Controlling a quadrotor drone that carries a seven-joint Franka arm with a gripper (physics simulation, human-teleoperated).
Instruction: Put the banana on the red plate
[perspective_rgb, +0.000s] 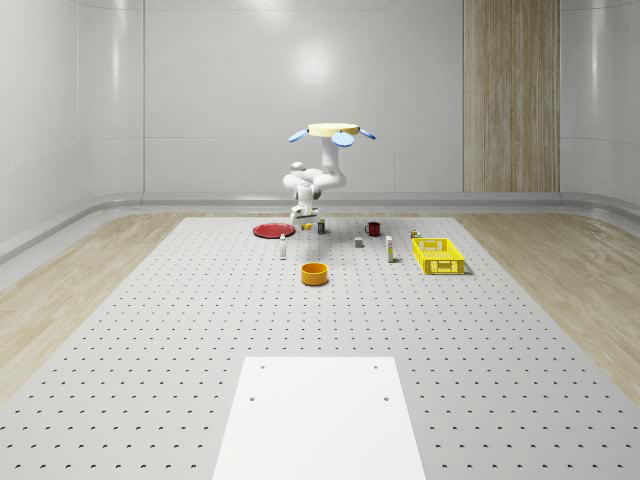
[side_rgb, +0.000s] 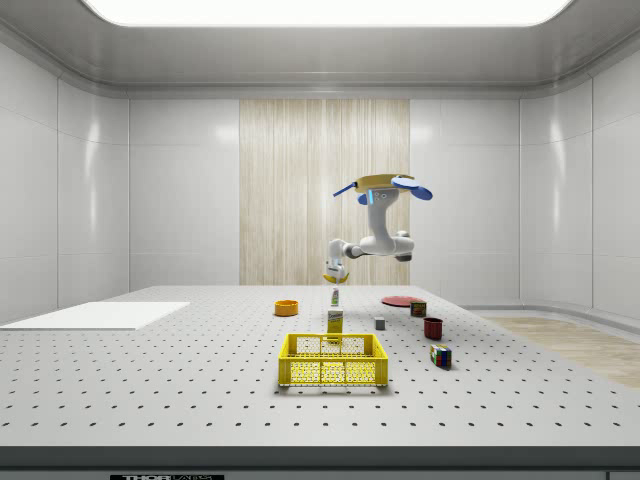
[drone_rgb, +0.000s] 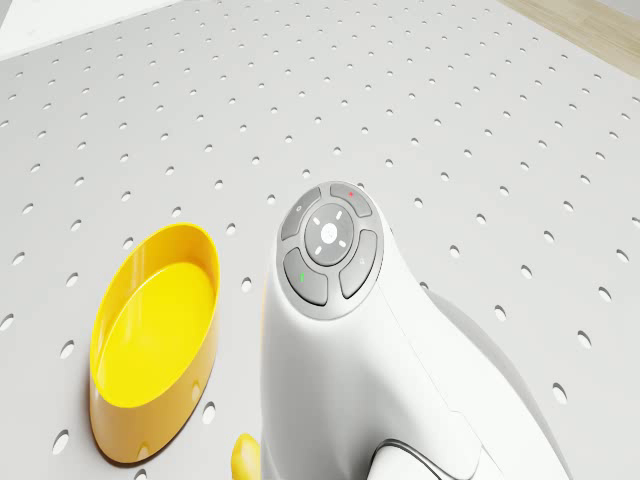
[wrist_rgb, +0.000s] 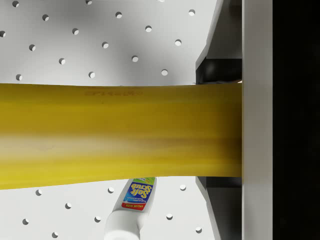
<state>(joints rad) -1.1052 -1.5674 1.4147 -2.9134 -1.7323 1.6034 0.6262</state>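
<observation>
Hovering above the table (perspective_rgb: 150, 330), our gripper (wrist_rgb: 220, 135) clamps the banana (wrist_rgb: 115, 135); we should lower it gently onto the red plate (perspective_rgb: 271, 230).

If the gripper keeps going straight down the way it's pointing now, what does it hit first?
Probably the white Soft Scrub bottle: the wrist view, looking along the gripper, shows it standing on the pegboard table just past the held banana. Depth is unclear, so it might meet bare table beside it.

The drone (perspective_rgb: 335, 131) is seen hovering above the far part of the surface (perspective_rgb: 200, 330). The arm (perspective_rgb: 318, 183) is bent downward beneath it, toward seven o'clock in the whole-scene view. The tool (perspective_rgb: 301, 214) is held low, clamped on the banana (wrist_rgb: 120, 135).
</observation>
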